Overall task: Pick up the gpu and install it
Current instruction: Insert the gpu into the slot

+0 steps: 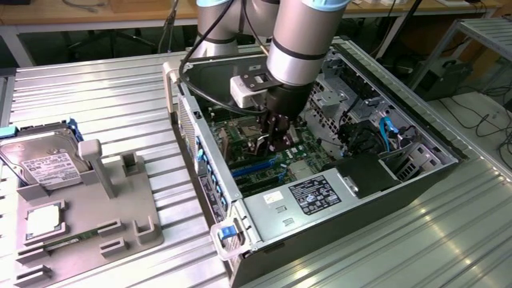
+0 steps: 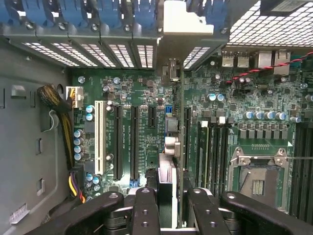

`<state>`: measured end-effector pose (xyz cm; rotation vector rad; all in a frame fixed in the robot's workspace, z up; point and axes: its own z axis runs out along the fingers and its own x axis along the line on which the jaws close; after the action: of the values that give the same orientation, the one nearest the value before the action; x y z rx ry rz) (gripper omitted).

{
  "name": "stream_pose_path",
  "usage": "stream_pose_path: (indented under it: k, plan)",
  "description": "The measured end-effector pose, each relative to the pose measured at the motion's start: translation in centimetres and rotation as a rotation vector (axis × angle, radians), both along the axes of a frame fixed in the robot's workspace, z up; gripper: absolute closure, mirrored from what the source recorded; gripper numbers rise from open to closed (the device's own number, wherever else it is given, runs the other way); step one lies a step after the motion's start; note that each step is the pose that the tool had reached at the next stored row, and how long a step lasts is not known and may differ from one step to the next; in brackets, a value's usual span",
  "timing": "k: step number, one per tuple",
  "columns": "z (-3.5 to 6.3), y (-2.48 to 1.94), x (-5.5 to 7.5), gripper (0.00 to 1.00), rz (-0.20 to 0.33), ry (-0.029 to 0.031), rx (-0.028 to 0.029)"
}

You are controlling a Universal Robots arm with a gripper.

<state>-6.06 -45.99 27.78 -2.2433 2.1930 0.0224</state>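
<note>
While pincer [image 2: 166, 205] clamps gpu [image 2: 177, 122] | edge-on, long axis along slots [image 2: 124, 142]

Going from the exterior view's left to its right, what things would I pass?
Hard drive → grey holder tray → computer case wall → gripper holding the gpu over the motherboard → blue cable → metal rack.
</note>
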Motion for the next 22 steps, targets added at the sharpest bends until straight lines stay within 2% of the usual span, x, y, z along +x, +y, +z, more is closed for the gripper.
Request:
stream_pose_path:
  k: [16,22]
  plan:
    - [-2.33,-0.01,-0.6,0.72,0.001,-0.0001,0.0002]
    - [-2.34,0.0,-0.6,0.72,0.001,0.0,0.0006]
